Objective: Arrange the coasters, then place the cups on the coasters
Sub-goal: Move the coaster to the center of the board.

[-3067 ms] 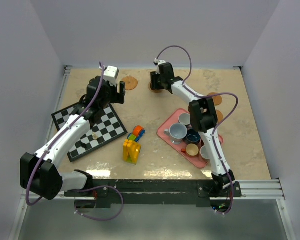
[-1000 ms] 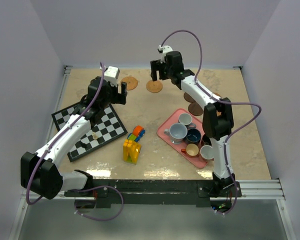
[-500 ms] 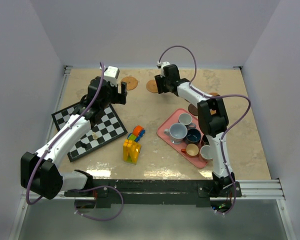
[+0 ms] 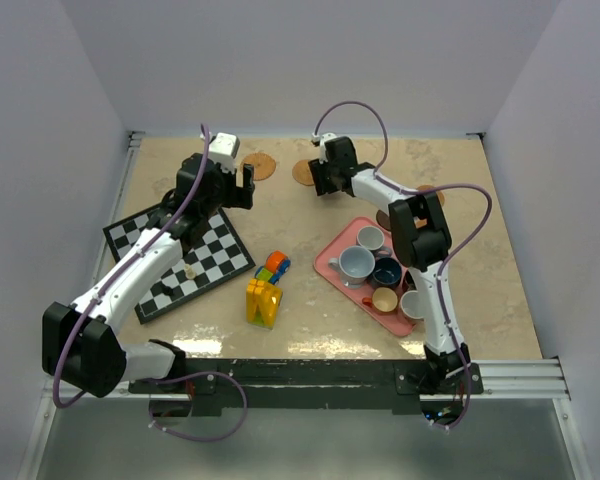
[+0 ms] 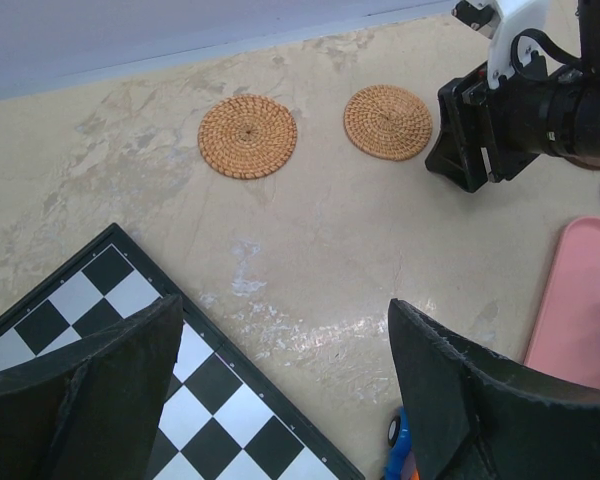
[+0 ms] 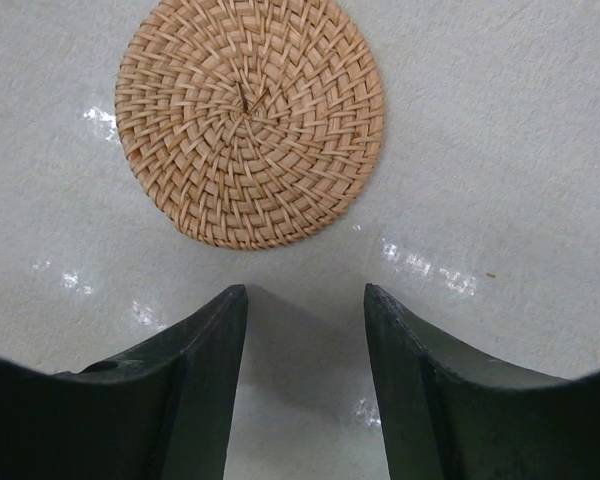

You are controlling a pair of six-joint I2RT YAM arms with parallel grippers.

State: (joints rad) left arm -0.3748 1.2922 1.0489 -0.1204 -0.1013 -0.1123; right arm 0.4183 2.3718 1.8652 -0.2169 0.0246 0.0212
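Right gripper [image 6: 305, 300] is low over the bench [image 6: 500, 150] and released. Its two dark fingers [image 6: 180, 390] stand partly apart with only bare bench between them. The woven orange-tan round coaster [image 6: 250, 120] lies flat just beyond the fingertips, and its near rim touches neither. From the top view we place this coaster near the far edge of the bench. A second woven orange-tan coaster [image 4: 261, 165] lies to its left, with a bare gap between the two rims. Left gripper [image 5: 285, 315] hangs near the far corner of the black-and-white chessboard [image 5: 70, 310], jaws wide and holding nothing. A dark brown round coaster [image 4: 383, 216] shows partly from behind the right arm, just beyond the pink rectangular tray [image 4: 328, 262]. We count six small handled cups [image 4: 355, 263] crowded on the tray. A strip of bare bench runs between the chessboard edge and the tray edge, and the colourful toy blocks [image 4: 265, 292] sit at its near end.
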